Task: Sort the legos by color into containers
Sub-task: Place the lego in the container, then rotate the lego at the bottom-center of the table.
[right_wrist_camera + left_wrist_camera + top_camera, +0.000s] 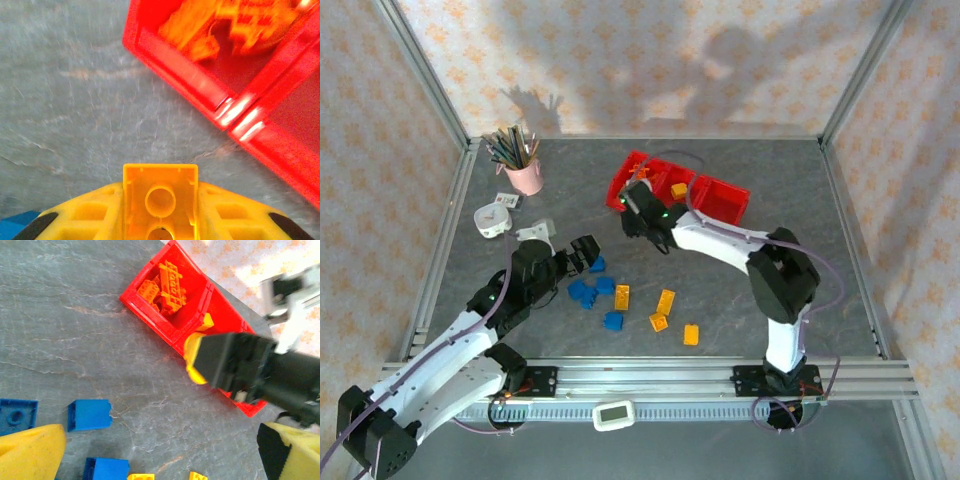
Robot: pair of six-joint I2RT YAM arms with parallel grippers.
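Just beside the left end of the red bins [724,198], right gripper [160,216] clenches a yellow brick [160,184] between its fingers. Orange bricks [165,287] sit in that end bin. Left gripper [586,255] spread wide, well apart from the bins.

bare table [575,195] between pink cup [526,178] and red containers [725,196], legos [622,296] scattered nearer

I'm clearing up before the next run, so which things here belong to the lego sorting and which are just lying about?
Job: red bins, orange legos in one bin, blue legos, yellow legos, held lego in the right gripper.
Lying about: pink pencil cup, white items beside it, white device on the front rail.
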